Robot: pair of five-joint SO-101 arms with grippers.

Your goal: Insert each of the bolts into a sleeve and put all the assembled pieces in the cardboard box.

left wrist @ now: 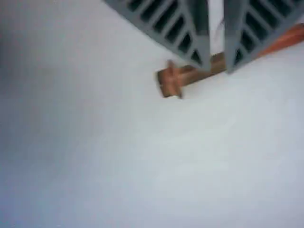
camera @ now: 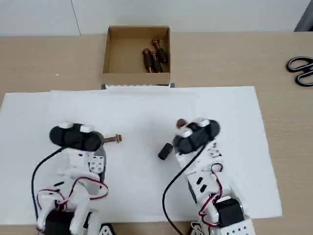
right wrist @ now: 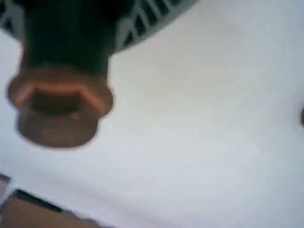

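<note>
My left gripper (camera: 105, 140) is just above a brown bolt (camera: 116, 139) lying on the white paper; in the left wrist view its grey fingers (left wrist: 190, 28) are over the shank and the bolt's head (left wrist: 168, 81) sticks out. My right gripper (camera: 185, 126) is shut on a black sleeve (right wrist: 66, 38) with a bolt in it, whose brown head (right wrist: 59, 109) pokes out of the end. A loose black sleeve (camera: 165, 151) lies on the paper beside the right arm. The cardboard box (camera: 113, 54) at the back holds three assembled pieces (camera: 152, 58).
A large white paper sheet (camera: 234, 112) covers the wooden table in front of the box. Black scissors (camera: 301, 70) lie at the far right edge. Open paper stretches between the two arms and the box.
</note>
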